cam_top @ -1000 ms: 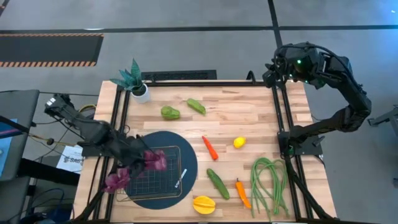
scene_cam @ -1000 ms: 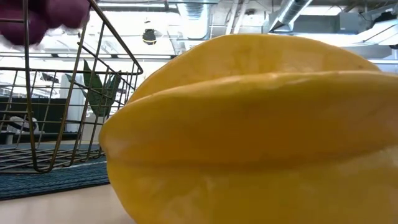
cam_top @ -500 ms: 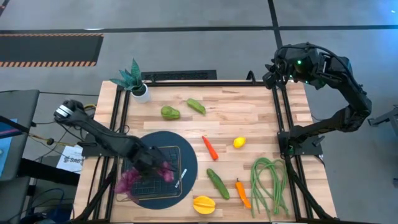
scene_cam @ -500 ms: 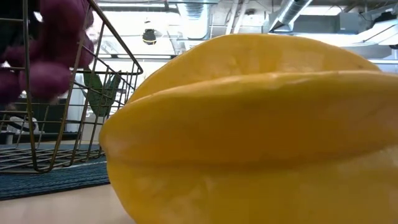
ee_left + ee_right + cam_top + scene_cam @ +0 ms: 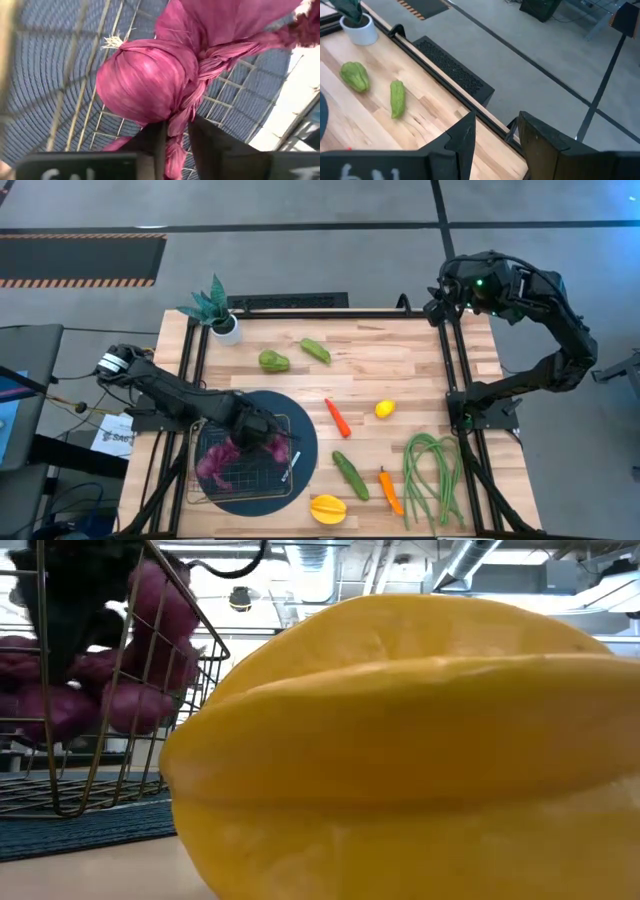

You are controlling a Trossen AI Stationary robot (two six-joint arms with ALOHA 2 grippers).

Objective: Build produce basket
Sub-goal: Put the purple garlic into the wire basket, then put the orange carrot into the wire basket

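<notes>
One piece of produce inside the container, eight outstanding, judged from the present layout.

Far left: left tool [image 5: 255,430] low over the shallow square wire-grid basket [image 5: 275,482], fingers nearly together with a strand of the purple woven garlic string [image 5: 222,456] pinched between them (wrist view: tool [image 5: 175,125], garlic string [image 5: 147,85]). Garlic string hanging within the basket walls, lower bulbs at or near the grid floor; contact not certain. Basket seated on a dark round woven mat [image 5: 305,430] at the left front of the pale wooden counter [image 5: 420,360]. Small potted green plant [image 5: 215,308] at the rear left corner, no part of the task.

Centre, loose on the counter and well apart from the basket:
- wrinkled green pepper [image 5: 273,361] and smooth light-green pepper [image 5: 315,350] towards the rear
- slim red pepper [image 5: 337,417] just beside the mat
- dark green cucumber [image 5: 349,475] and yellow-orange ridged fruit [image 5: 327,508] near the front
- small yellow lemon [image 5: 384,409]
- slim orange pepper [image 5: 390,491]

Right: bundle of long green beans [image 5: 432,475] at the front. Right tool [image 5: 440,295] parked above the rear right corner, fingers apart and empty (wrist view [image 5: 497,135]).

Stage, as judged: first placement nearly complete, release pending; remaining eight to be collected.
</notes>
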